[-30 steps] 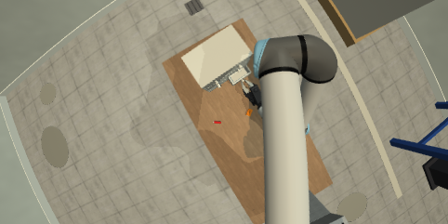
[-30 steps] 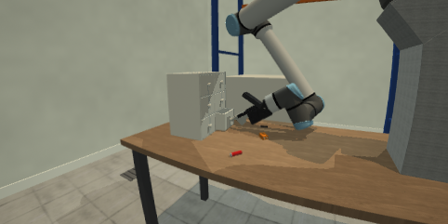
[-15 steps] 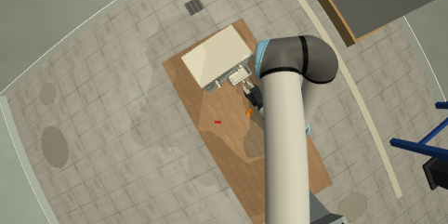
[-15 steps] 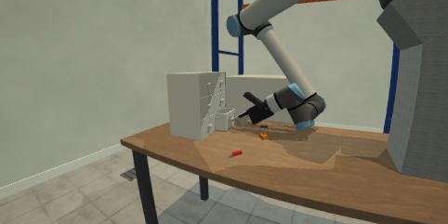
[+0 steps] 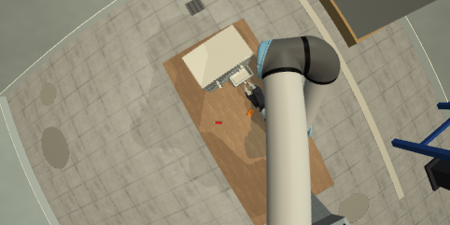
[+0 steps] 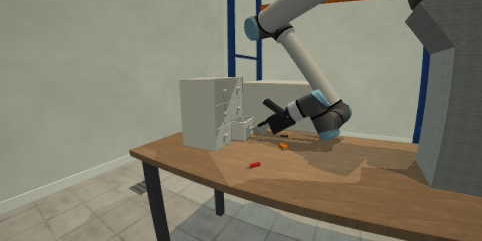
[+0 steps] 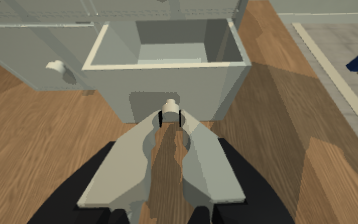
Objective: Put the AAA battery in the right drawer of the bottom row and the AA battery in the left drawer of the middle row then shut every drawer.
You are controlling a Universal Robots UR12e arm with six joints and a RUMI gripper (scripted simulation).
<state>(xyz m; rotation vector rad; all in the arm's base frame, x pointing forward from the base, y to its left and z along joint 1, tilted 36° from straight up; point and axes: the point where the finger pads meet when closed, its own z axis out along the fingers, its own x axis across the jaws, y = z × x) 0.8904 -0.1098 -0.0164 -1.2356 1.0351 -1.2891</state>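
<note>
From the top, the chest (image 5: 217,55) stands at the far end of the table (image 5: 322,178) (image 6: 320,209), its drawers facing the arm, presumably so they slide out over free wood. The bottom right drawer (image 5: 241,77) (image 6: 242,129) (image 7: 125,85) is out. A red battery (image 5: 218,122) (image 6: 254,165) lies to the left on the wood, an orange thing (image 5: 250,113) (image 6: 283,146) nearer the gripper (image 5: 247,87) (image 6: 256,128) (image 7: 171,111).

In the exterior view, the gripper comes in low and tilted, level with the drawer front (sensible, as a stopless drawer wants a straight pull). A small dark thing (image 6: 284,136) lies behind the orange one; which battery is AAA, I cannot tell.

In the wrist view, the fingers are narrow, closed on the knob (image 7: 170,109). The part of the drawer's inside on show holds no battery. Pulling much further could drop it, I judge; releasing seems next.
</note>
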